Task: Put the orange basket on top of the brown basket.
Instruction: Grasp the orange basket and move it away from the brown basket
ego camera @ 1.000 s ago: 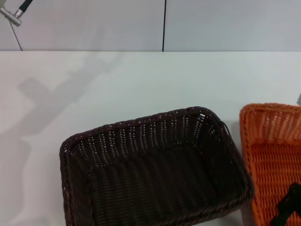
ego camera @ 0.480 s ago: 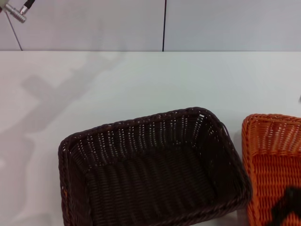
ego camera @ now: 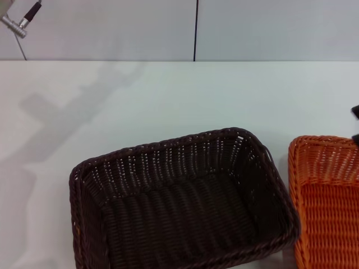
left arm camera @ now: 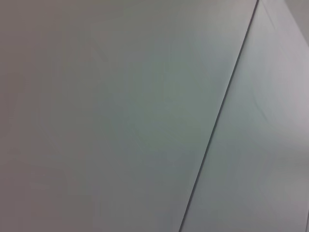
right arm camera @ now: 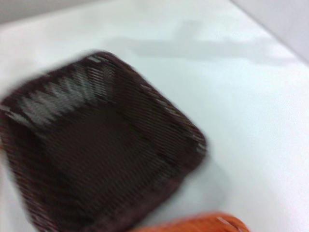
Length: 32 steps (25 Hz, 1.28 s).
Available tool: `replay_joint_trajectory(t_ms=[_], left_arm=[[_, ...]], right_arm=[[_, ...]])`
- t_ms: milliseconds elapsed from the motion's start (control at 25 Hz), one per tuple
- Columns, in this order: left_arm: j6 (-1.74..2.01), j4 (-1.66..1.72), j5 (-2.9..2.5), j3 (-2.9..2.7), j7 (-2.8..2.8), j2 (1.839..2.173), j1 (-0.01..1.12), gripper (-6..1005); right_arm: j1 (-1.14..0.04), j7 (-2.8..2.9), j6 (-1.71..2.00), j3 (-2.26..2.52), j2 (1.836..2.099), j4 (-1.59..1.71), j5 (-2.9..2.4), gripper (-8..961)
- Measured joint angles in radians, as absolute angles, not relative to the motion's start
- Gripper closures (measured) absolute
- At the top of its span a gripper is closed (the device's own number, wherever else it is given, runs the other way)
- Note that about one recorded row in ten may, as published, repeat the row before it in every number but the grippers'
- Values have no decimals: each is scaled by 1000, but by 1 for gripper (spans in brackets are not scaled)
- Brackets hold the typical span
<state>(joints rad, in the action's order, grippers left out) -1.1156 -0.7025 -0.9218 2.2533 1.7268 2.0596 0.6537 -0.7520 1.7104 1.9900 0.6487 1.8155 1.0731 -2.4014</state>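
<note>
The brown basket [ego camera: 185, 202] stands on the white table [ego camera: 168, 95], low in the middle of the head view, open side up and empty. The orange basket [ego camera: 328, 196] stands on the table just right of it, cut off by the picture's right edge; a narrow gap separates the two. A small black part of my right gripper [ego camera: 356, 112] shows at the right edge, at the orange basket's far rim and partly overlapping it in the picture. The right wrist view shows the brown basket [right arm camera: 96, 145] from above and a strip of the orange basket's rim [right arm camera: 203, 224]. My left arm [ego camera: 14, 21] is raised at the top left.
The table's far edge meets a pale wall with a dark vertical seam [ego camera: 196, 31]. The left wrist view shows only that wall and seam [left arm camera: 217, 116]. Bare table lies behind and left of the baskets.
The orange basket has shifted a little toward me and now rests still. The black right gripper has left the inside of the orange basket and shows higher at the right edge.
</note>
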Motion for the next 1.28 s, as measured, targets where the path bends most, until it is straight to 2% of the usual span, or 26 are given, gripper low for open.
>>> replay_joint_trajectory(t_ms=[80,280,480,960,1160,1280], left_arm=[[-1117,-702,-923,2250,1726,2060,650,138],[-1118,-694,-926,2227,1725,2062,651,138],[-1117,-667,-926,2225,1724,2062,664,138],[-1129,-635,-920,2226,1717,2065,658,139],[-1124,-623,-919,2235,1717,2063,660,139],[-1120,-622,-919,2237,1717,2061,660,139]], right_arm=[[-747,1685,1944,659,1817,1076,-2441,272],[-738,1619,1817,705,1864,1048,-2502,272],[-738,1593,1684,778,1883,962,-2542,272],[-767,1529,1488,797,1893,762,-2569,277],[-766,1521,1463,789,1890,736,-2572,371],[-762,1548,1480,781,1871,736,-2573,427]])
